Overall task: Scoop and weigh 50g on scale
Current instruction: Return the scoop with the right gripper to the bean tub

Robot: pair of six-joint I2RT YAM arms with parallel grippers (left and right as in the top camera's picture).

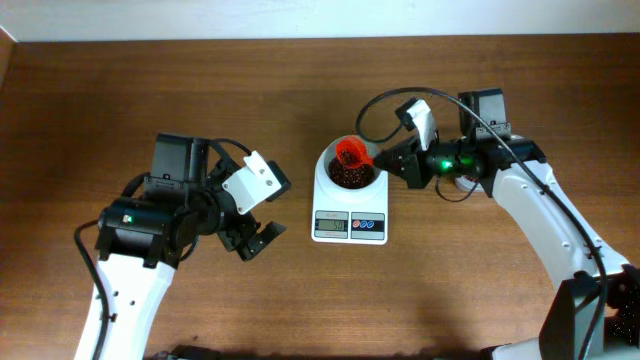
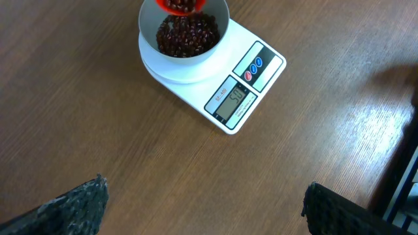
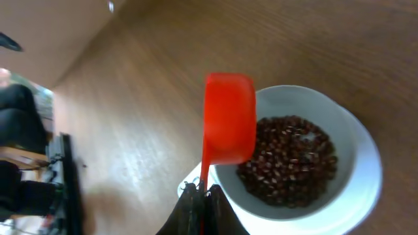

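Item one: the scale (image 1: 349,212), small and white, is placed on the brown wooden desk (image 1: 180,80) just right of the middle of the overhead frame. Its grey display (image 1: 331,226) and its red and blue buttons (image 1: 368,225) are turned toward the lower edge. A round white bowl (image 1: 324,170) is carried on its platform and is partly filled with dark red beans (image 1: 350,178). Digits are shown on the display and are read as 50 in the left wrist view. Item two: a red scoop (image 1: 351,152) is held tilted over the upper rim of the bowl. Beans are seen inside it in the left wrist view, at the top edge of that frame. Its thin handle (image 3: 204,166) is clamped between the right jaws, which are closed tight on it at the bottom of the right wrist frame, where only the dark fingers (image 3: 225,212) are seen. The right arm (image 1: 540,210) is extended from the lower right corner of the overhead frame to the right side of the bowl. Item three: the left arm (image 1: 140,230) is stationed at the lower left of the overhead frame, well apart from the scale. The left jaws are spread wide and are closed on no object. Their two textured pads (image 2: 72,205) are seen at the lower corners of the left wrist frame, with the scale lying in the upper middle of that view.
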